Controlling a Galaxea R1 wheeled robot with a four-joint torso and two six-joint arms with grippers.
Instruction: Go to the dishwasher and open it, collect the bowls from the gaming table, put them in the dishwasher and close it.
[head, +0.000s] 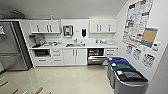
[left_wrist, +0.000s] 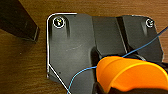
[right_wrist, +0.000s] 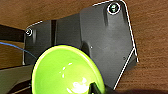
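Observation:
The dishwasher (head: 96, 57) is built in under the white counter, right of the sink. Its steel door is folded down and the dark inside with racks shows. It stands across the room from me. An orange bowl (left_wrist: 130, 75) shows large in the left wrist view, with my left gripper (left_wrist: 105, 88) shut on its rim. A bright green bowl (right_wrist: 62, 72) sits in the right wrist view, and a dark finger of my right gripper (right_wrist: 95, 87) lies over its rim. The gaming table shows beneath the bowls in both wrist views.
A steel fridge (head: 10, 47) stands at the far left. Blue, green and black lidded bins (head: 125, 75) line the right wall near the dishwasher. Pale floor (head: 70, 77) stretches between me and the cabinets. Wooden pieces (head: 38, 90) poke in at the lower left.

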